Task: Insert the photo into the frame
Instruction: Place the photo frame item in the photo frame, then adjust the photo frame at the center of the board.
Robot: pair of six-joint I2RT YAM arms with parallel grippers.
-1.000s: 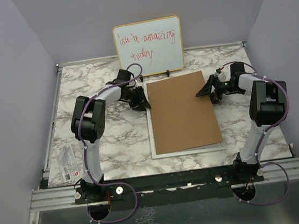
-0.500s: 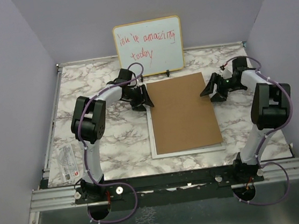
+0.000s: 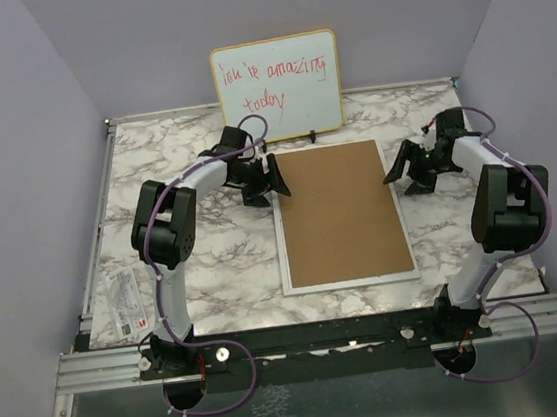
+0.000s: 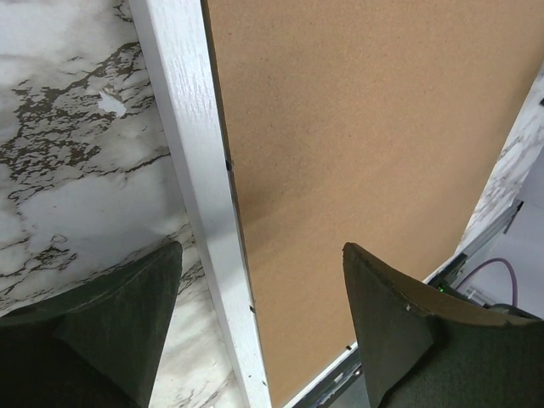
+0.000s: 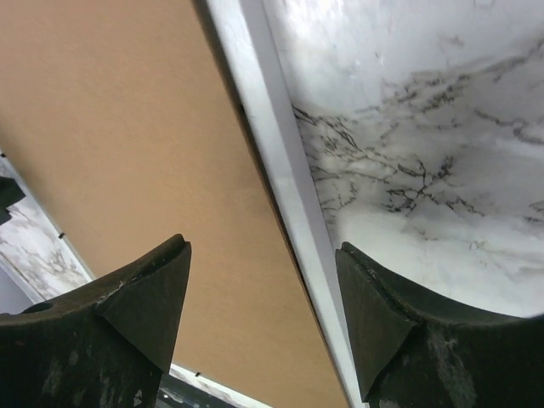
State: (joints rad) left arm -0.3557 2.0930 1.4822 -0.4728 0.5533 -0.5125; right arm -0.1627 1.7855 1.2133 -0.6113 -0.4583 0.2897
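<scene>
Marble-veined table [image 3: 215, 266] under white-rimmed frame [image 3: 348, 283], matte brown backing [image 3: 341, 211].

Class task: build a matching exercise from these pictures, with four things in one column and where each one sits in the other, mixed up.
Things:
1 whiteboard
2 brown board
3 left gripper
4 leaflet

Places:
a open over the frame's left rim
b flat at the table's left edge
c propped upright at the far edge
d lying inside the frame

Pairs: 1-c, 2-d, 3-a, 4-b

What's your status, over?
Left gripper open over frame, left rim. Right gripper open over right rim. Backing board lies in frame, photo not visible. Nothing blocking.
</scene>
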